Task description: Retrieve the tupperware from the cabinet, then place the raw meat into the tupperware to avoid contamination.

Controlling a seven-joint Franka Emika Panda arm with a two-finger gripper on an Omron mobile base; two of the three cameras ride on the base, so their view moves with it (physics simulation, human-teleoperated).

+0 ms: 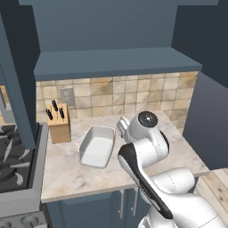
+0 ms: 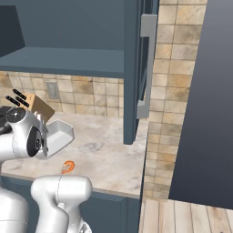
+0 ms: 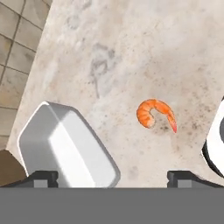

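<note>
Fingertips (image 3: 43, 177) of the gripper (image 3: 113, 177) stand wide open and empty; lower straight over the shrimp (image 3: 154, 113), beside the empty tupperware (image 3: 65, 146), and close gently.

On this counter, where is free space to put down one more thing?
Free marble lies between the tupperware and the shrimp, and from the shrimp toward the open cabinet door. The corner with the knife block is crowded, as it stands close beside the tupperware.
</note>
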